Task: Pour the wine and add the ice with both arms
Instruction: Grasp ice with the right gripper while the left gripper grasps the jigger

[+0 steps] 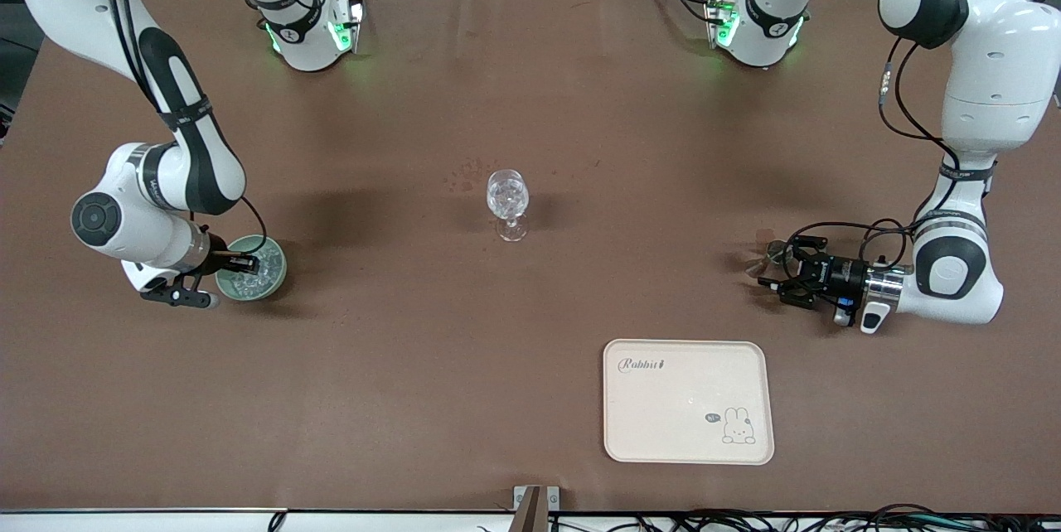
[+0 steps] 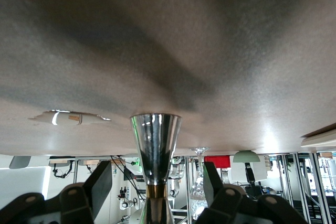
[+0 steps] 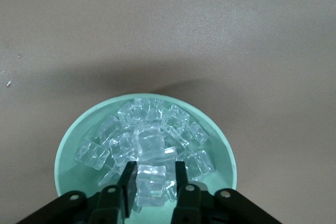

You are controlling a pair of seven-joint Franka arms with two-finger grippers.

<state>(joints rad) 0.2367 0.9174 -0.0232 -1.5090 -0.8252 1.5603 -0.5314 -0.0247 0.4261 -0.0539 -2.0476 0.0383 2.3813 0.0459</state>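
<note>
The steel jigger (image 1: 774, 253) stands on the table toward the left arm's end. My left gripper (image 1: 772, 267) lies level around it. In the left wrist view the jigger (image 2: 156, 145) rises between my fingers (image 2: 100, 182), with a gap on each side, so the left gripper (image 2: 156, 184) is open. The pale-green bowl (image 1: 278, 271) of ice (image 1: 259, 282) sits toward the right arm's end. My right gripper (image 1: 249, 264) dips into it. One ice cube (image 3: 151, 182) sits between the narrow jaws of the right gripper (image 3: 152, 179); one pad touches it and a slim gap shows at the other.
A clear stemmed glass (image 1: 507, 199) stands at mid-table, between the bowl and the jigger. A cream tray (image 1: 688, 432) with a rabbit print lies nearer the front camera than the jigger. The bowl's rim (image 3: 68, 145) rings the ice heap.
</note>
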